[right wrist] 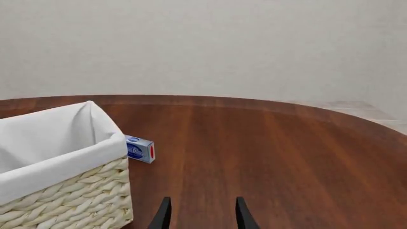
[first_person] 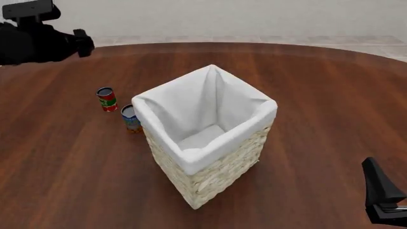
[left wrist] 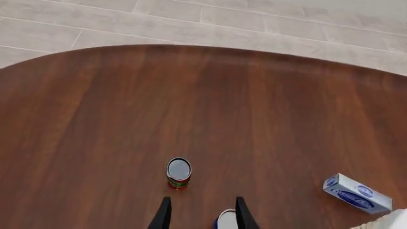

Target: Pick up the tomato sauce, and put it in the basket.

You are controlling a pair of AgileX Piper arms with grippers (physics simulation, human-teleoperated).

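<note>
While unreadable, the tomato sauce point(first_person: 106, 98) label shows red.

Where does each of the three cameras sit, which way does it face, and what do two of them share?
Front view: above the arms' side, facing the pale wicker basket; both arms show.
Left wrist view: behind the open left pincer, facing the red-labelled tin of tomato sauce.
Right wrist view: behind the open right pincer, facing the brown wooden table.
Shared: both wrist views show the small blue-and-white box.
</note>
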